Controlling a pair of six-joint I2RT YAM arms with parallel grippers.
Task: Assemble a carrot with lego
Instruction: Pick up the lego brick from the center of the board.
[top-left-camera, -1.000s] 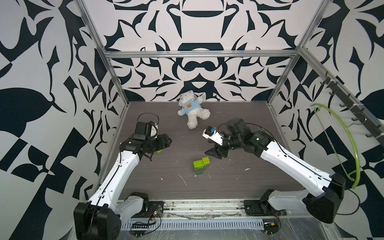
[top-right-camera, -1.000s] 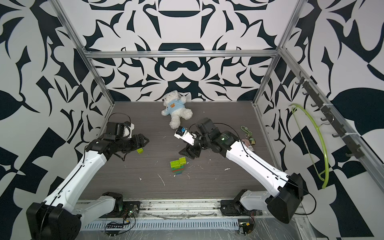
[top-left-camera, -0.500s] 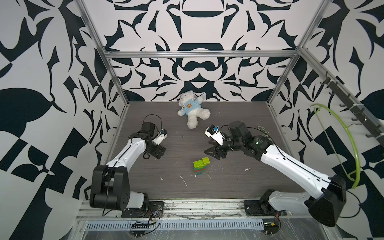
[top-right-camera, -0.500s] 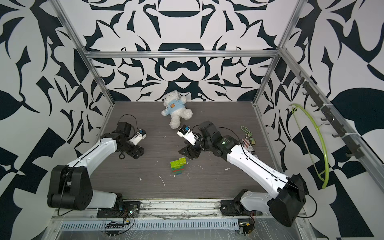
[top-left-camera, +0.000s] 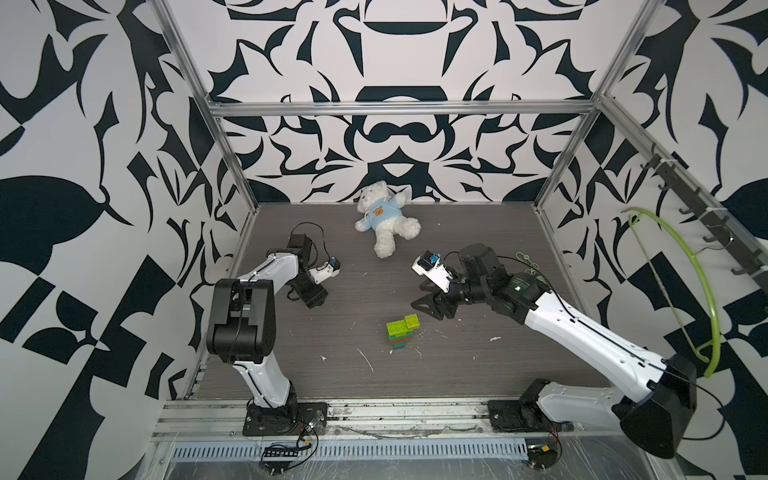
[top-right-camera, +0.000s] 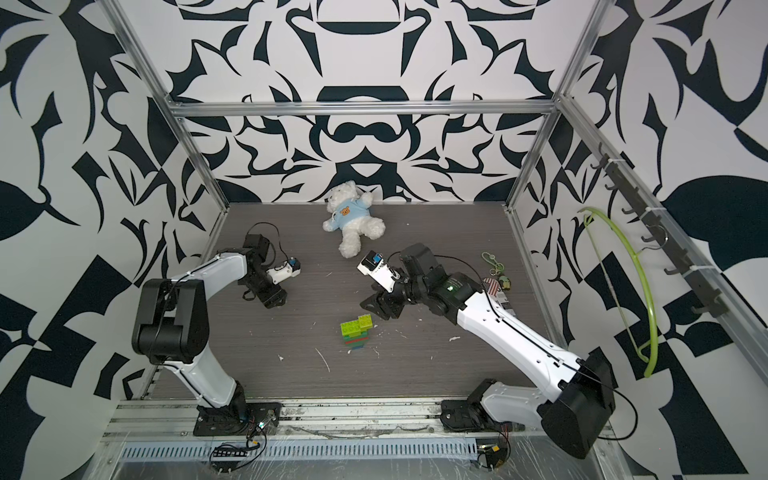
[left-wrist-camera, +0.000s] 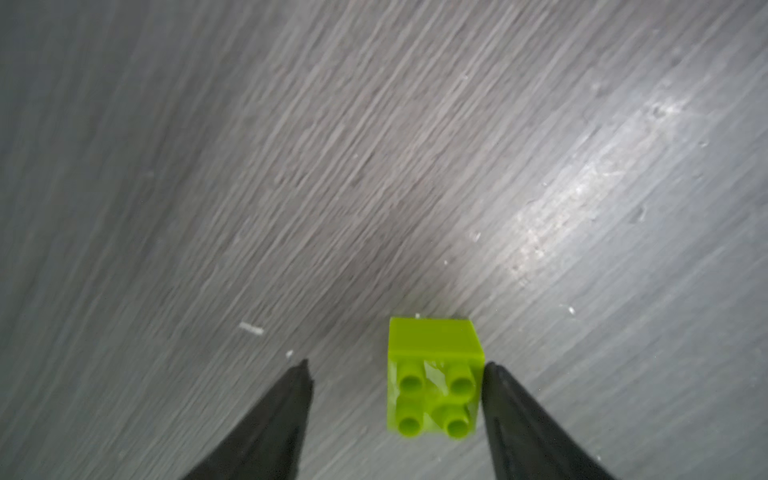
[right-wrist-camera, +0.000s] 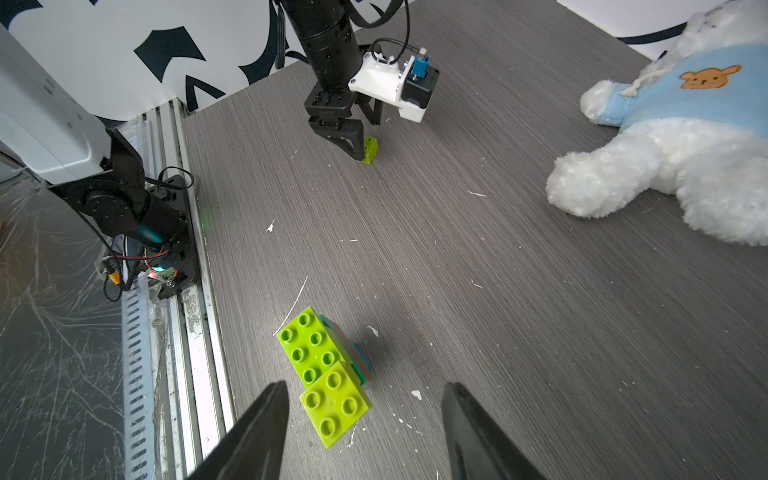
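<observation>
On your left, the left gripper is down at the table, well apart from the carrot. Its jaws stand spread around a loose lime brick: one finger touches the brick's side, the other is clear of it. So it brackets the brick and does not yet pinch it.

In the middle the carrot lies on the table. You can see blue, red and dark green bands under a wide lime brick. A small lime brick sits on one end of that.

To its right, the right gripper hovers well above the table, clear of the carrot, jaws spread, holding nothing.

The body and half the forked top look done. What seems left is to grip the loose brick, carry it over and press it on as the second prong. Expect the right gripper to steady the carrot for that.
</observation>
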